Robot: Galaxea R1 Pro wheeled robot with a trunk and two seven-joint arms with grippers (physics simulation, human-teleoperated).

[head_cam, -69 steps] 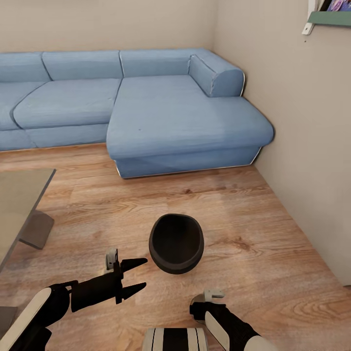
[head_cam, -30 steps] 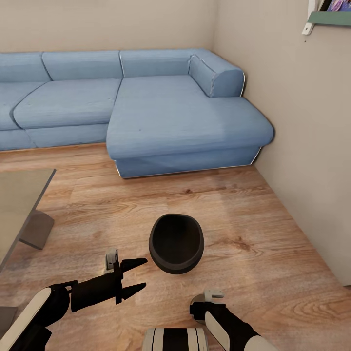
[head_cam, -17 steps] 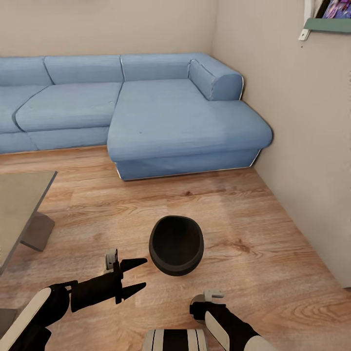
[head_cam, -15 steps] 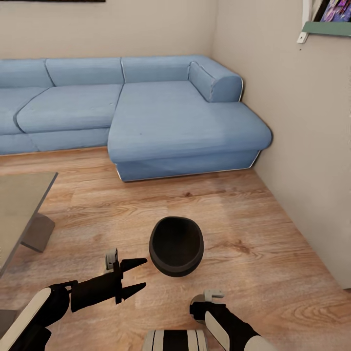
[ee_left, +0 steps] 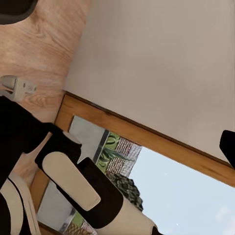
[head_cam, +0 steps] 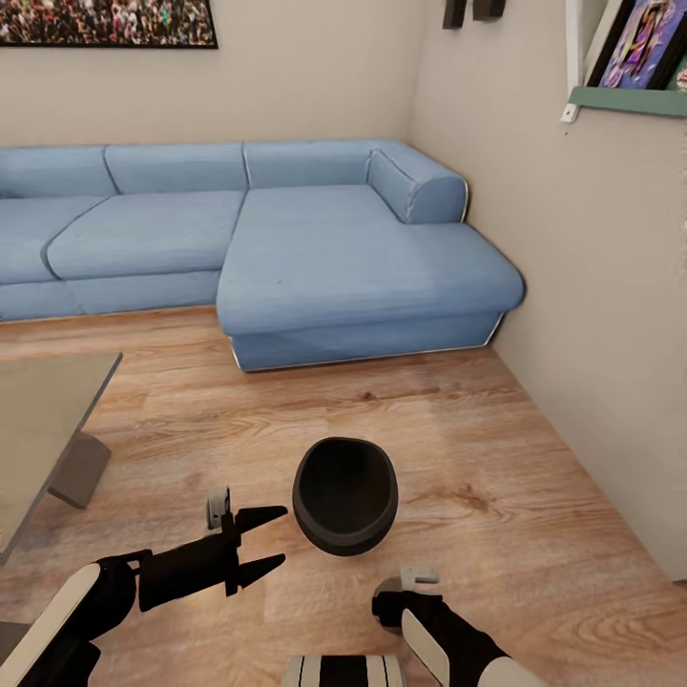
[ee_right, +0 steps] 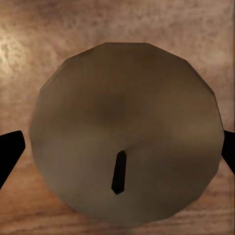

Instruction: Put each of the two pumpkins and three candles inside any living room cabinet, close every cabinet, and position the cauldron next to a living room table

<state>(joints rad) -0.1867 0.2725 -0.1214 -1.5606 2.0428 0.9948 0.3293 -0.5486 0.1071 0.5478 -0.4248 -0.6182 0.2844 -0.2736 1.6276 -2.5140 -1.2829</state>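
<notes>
Cauldron (head_cam: 344, 494) sits on the plank floor (head_cam: 477, 429) straight ahead of you in the head view, mouth up, round, black and smooth; it lies just ahead and to the right of your left gripper (head_cam: 271, 543), apart from it, and ahead of your right gripper (head_cam: 405, 584), which hangs low by the trunk; since the frames a moment ago the whole picture has slid downward, so your camera has tilted up: a dark-framed picture (head_cam: 107, 21) on the far wall and more of the green shelf (head_cam: 630, 99) on the right wall have come into sight, while your arms keep their places in the picture and the cauldron has slid slightly down with the floor; your left gripper's black pointed fingers stand spread with nothing between them; the table (head_cam: 43, 420) shows at the left edge, its glossy top on a grey block leg, well apart from the cauldron; the blue fabric sofa (head_cam: 315, 248) fills the corner behind.

Left wrist view: you see your right arm (ee_left: 73, 181), black and cream, against a beige wall (ee_left: 161, 63), a wood-framed window (ee_left: 147, 161) and a strip of floor.

Right wrist view: a candle (ee_right: 125, 132), seen from straight above, shows a round, faceted, dull tan top with a short dark wick, held above the wood floor; your right gripper's dark fingertips (ee_right: 10, 152) stand wide apart at either side of it, gripping it.
</notes>
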